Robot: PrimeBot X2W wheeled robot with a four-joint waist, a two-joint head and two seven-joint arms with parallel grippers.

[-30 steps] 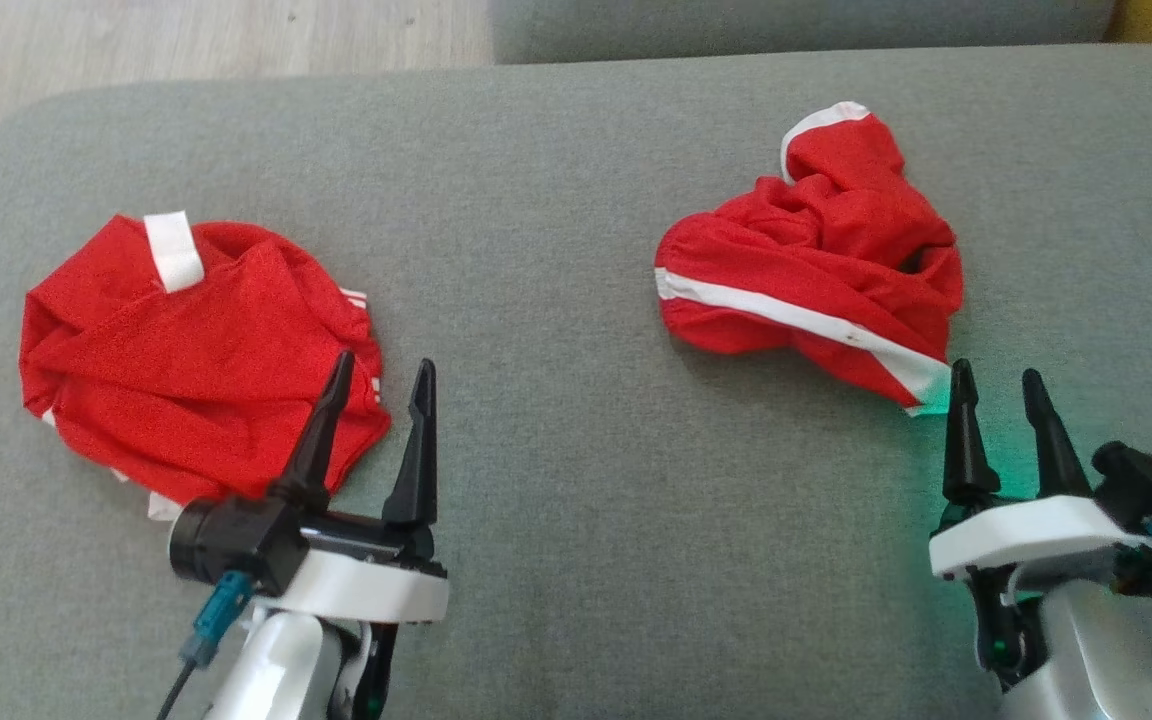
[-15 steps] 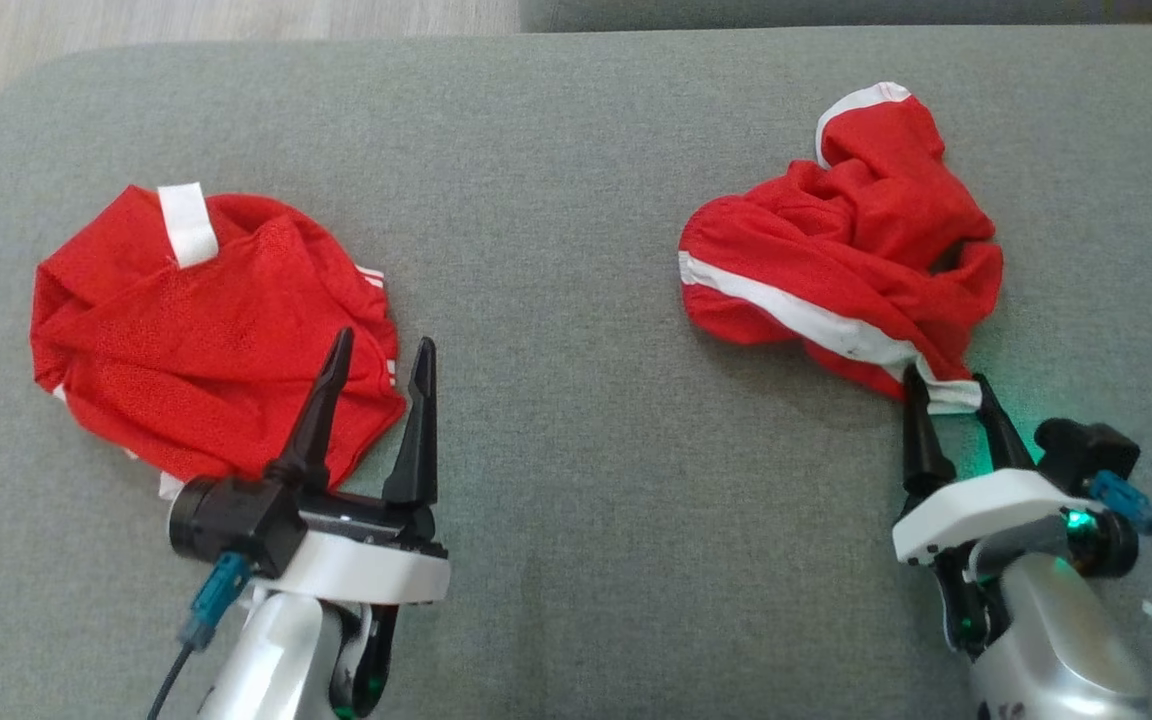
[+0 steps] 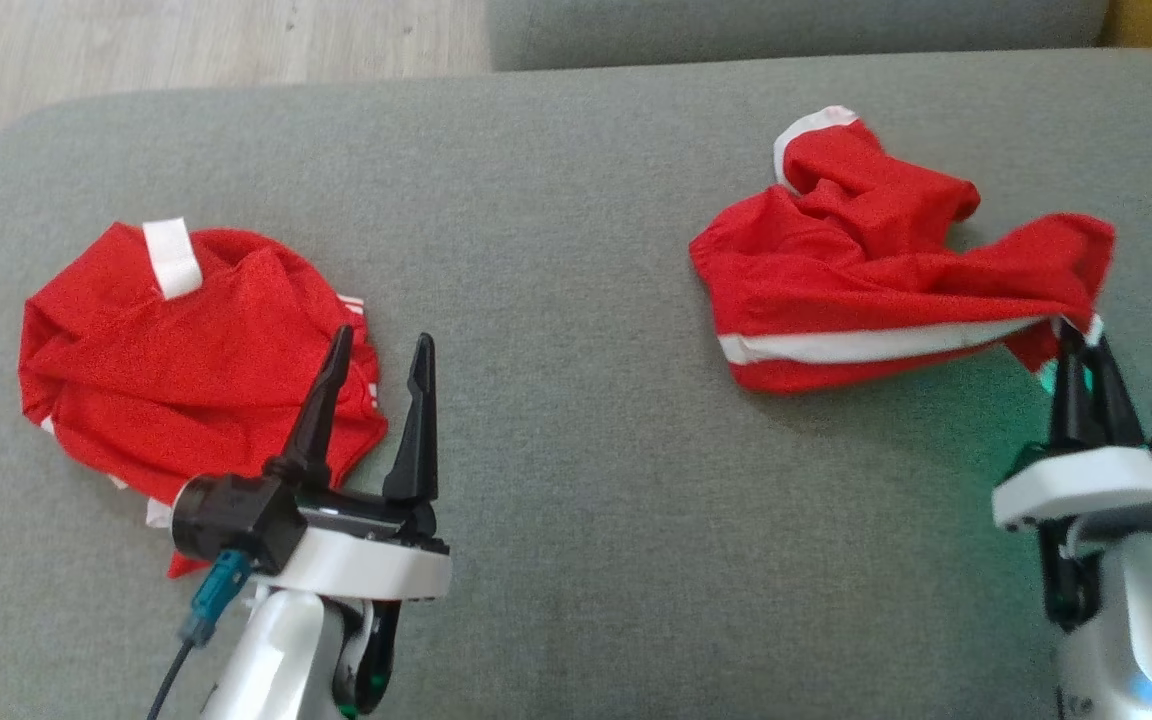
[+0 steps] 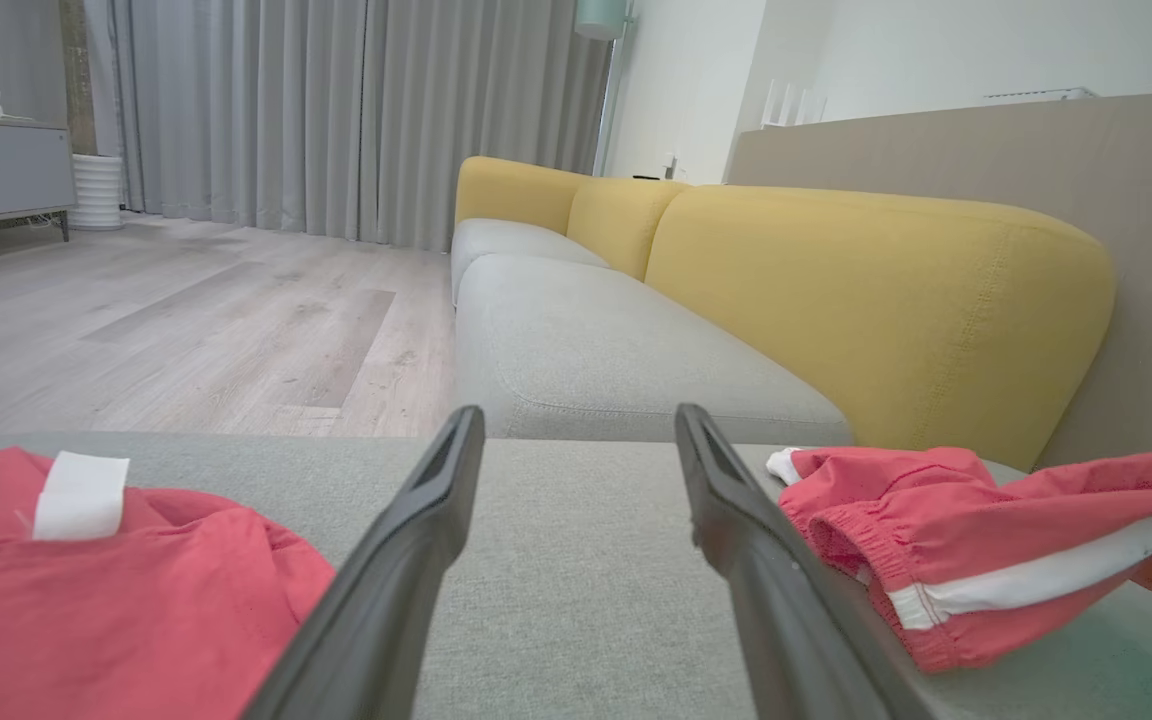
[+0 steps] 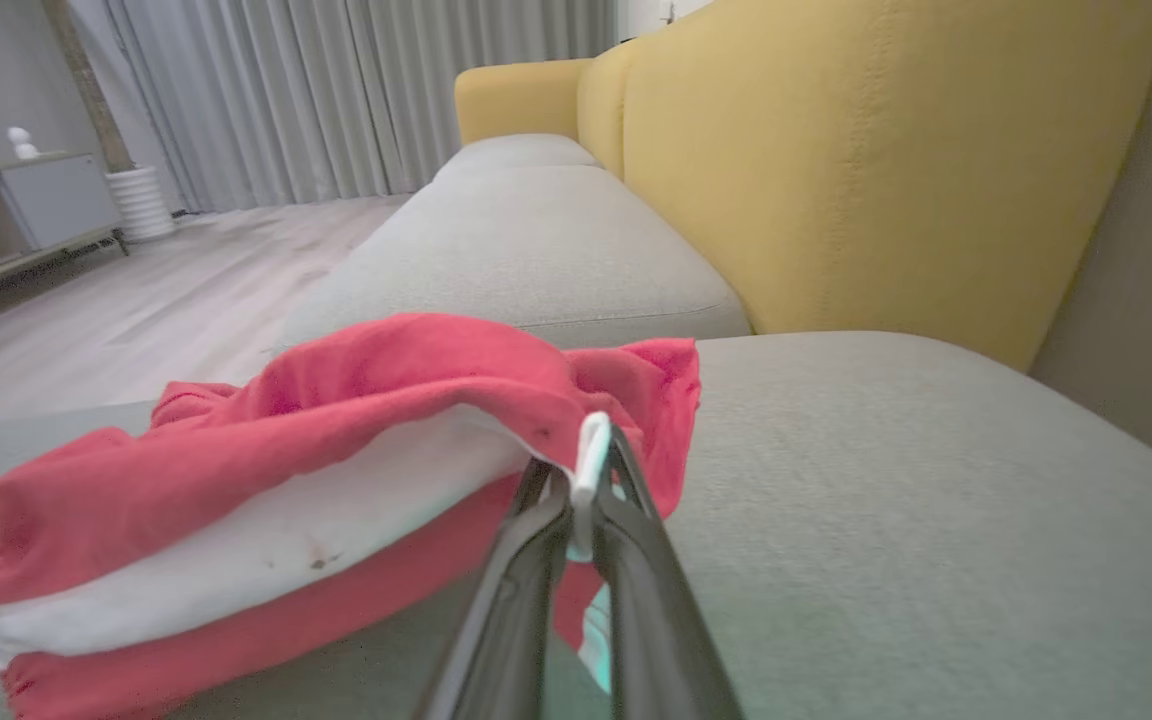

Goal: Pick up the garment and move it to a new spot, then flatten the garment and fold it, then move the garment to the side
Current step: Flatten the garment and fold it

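Observation:
Two crumpled red garments with white stripes lie on the grey cushion. The right garment (image 3: 866, 270) (image 5: 336, 440) (image 4: 976, 520) is stretched out toward the right, one corner lifted. My right gripper (image 3: 1076, 335) (image 5: 586, 470) is shut on that corner, with the white hem pinched between its tips. The left garment (image 3: 136, 360) (image 4: 116, 590) lies in a heap with a white tab on top. My left gripper (image 3: 382, 345) (image 4: 578, 420) stands open just above the heap's right edge, with nothing between its fingers.
The grey cushion (image 3: 576, 200) ends in a rounded edge at the far left, with wooden floor (image 3: 186, 40) beyond it. A yellow sofa backrest (image 4: 866, 290) and a further grey seat (image 4: 596, 360) lie ahead. Bare cushion stretches between the two garments.
My right gripper reached the right garment's striped corner, shut on it and pulled it to the right, stretching the cloth out. The left arm stayed where it was.

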